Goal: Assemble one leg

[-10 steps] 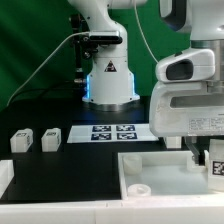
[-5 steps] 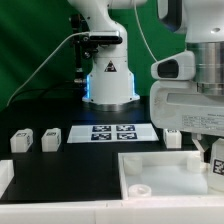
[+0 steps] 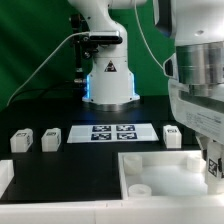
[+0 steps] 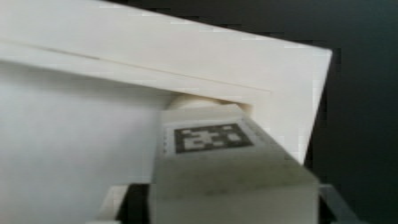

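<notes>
White plastic square legs, you have four: two loose legs (image 3: 20,141) at the exterior view's left, one loose leg (image 3: 172,137) just beside the single marker board (image 3: 120,131). Your gripper (image 3: 212,162) clamps the fourth leg (image 4: 222,170), its tip at a corner of the one large white square panel (image 3: 165,185).

Black bench (image 3: 60,165), seen from the exterior view: my work surface lies dark and matte under even indoor light. A plain green backdrop (image 3: 28,40) hangs behind it, filling the rear of the scene on both sides. The wrist view catches the same dark bench top at one corner.
</notes>
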Controlling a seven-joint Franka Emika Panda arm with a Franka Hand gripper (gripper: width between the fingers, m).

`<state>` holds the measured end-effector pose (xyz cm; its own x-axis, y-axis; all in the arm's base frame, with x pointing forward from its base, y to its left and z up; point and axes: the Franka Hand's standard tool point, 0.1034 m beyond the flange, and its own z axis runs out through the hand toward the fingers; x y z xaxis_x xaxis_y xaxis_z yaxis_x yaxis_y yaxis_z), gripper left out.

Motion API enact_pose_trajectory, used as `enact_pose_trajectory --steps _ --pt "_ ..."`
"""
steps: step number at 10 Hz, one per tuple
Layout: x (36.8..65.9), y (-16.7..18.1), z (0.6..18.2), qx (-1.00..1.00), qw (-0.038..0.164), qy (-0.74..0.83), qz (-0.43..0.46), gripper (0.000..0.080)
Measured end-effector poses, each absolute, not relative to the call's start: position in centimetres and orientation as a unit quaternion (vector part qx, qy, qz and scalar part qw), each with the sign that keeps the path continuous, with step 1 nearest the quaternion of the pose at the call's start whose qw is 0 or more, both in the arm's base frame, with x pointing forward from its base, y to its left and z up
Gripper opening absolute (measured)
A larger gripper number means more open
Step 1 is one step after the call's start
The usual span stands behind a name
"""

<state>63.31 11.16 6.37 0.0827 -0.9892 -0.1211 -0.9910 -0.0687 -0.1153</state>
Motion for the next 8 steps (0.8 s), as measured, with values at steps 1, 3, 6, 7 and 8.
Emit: enact_pose_trajectory --steps 1,3,6,7,8 --pt "63.2 11.5 6.3 -0.67 0.099 0.736 0.008 0.0303" --pt "63.0 11.9 6.2 -0.67 0.099 0.736 0.014 0.0301" --pt "62.6 13.0 6.1 -0.791 0.089 0.606 -0.006 0.0602" --pt "62.4 13.8 6.1 -0.851 0.076 0.519 -0.021 0.0641" --pt "62.2 14.2 6.1 -0.892 0.07 0.445 -0.03 0.0647"
